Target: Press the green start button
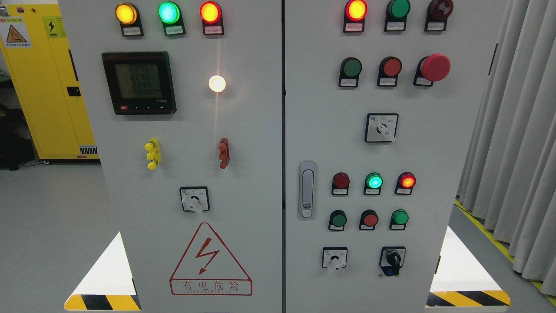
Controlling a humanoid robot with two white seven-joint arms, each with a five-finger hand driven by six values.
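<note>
No hand or fingers show, so I cannot tell their state, and the green button near the cabinet's top right edge sits just beside a red button, easy to hit by mistake.

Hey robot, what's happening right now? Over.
Both hands out of view. Green button unpressed, upper right door. More green buttons below. Nothing in the way. Over.

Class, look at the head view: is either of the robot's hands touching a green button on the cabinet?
No: neither hand shows anywhere in the picture, and the green button on the cabinet stands untouched.
</note>
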